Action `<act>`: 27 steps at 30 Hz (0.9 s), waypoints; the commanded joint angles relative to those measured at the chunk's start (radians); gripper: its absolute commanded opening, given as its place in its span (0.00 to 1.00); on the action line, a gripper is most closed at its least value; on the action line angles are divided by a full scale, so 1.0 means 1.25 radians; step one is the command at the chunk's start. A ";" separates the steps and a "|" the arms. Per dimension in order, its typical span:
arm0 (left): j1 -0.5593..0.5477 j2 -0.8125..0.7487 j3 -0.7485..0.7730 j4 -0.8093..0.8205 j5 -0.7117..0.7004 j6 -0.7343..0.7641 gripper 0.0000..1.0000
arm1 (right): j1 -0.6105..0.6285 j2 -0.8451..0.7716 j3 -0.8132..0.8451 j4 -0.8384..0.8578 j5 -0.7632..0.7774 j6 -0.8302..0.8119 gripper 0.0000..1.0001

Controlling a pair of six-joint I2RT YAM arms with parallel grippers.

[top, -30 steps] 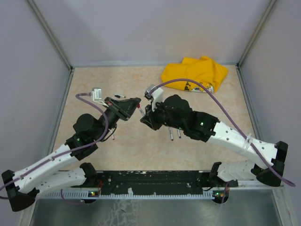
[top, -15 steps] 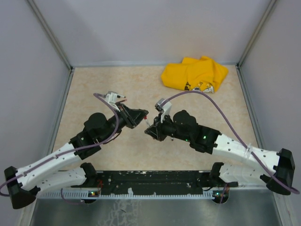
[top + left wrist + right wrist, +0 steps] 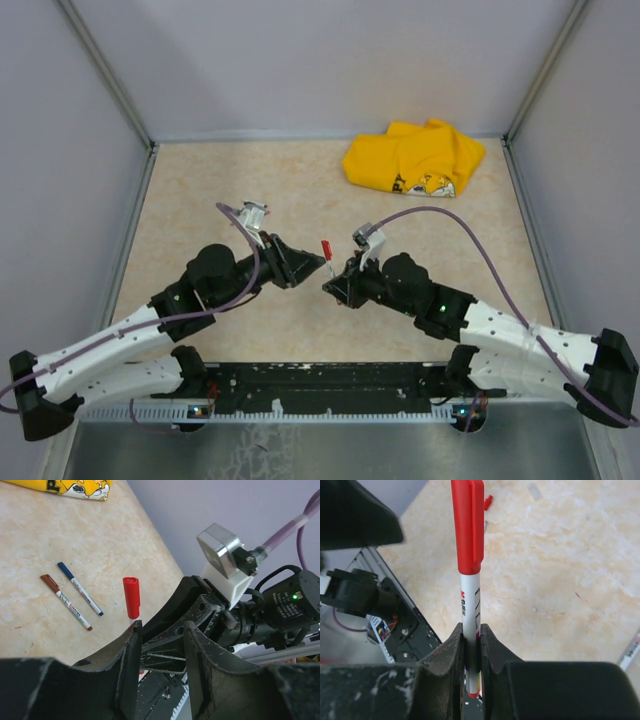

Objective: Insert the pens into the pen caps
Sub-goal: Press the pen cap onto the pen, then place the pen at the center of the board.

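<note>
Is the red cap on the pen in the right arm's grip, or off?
On. The red cap covers the top of the pen, flush against its white barrel, which the right gripper clamps.

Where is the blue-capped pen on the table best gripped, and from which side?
Take the blue-capped pen at mid-barrel, from straight above, jaws across it. It lies flat on the table, and the brown-capped pen lies apart beside it, leaving a gap for one finger, I think.
</note>
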 commanded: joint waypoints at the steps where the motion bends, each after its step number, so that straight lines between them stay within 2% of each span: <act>1: -0.004 -0.018 0.024 -0.021 -0.006 0.013 0.45 | -0.010 -0.047 -0.018 -0.017 0.091 0.060 0.00; 5: -0.004 -0.018 0.037 -0.052 -0.044 0.035 0.46 | -0.010 -0.060 -0.019 -0.103 0.157 0.102 0.00; 11: 0.017 0.055 0.140 -0.217 -0.088 0.074 0.49 | -0.012 0.011 0.036 -0.236 0.238 0.140 0.00; 14: 0.073 0.096 0.168 -0.254 -0.033 0.089 0.48 | -0.011 0.080 0.084 -0.290 0.258 0.139 0.00; 17: 0.175 0.118 0.172 -0.263 0.060 0.108 0.48 | -0.012 0.157 0.140 -0.338 0.275 0.133 0.00; 19: 0.230 0.125 0.179 -0.289 0.077 0.129 0.47 | -0.013 0.211 0.175 -0.355 0.281 0.126 0.00; 22: 0.272 0.130 0.207 -0.345 0.052 0.181 0.48 | -0.018 0.292 0.232 -0.384 0.289 0.127 0.00; 27: 0.280 0.098 0.227 -0.430 -0.046 0.249 0.49 | -0.030 0.413 0.312 -0.421 0.291 0.120 0.00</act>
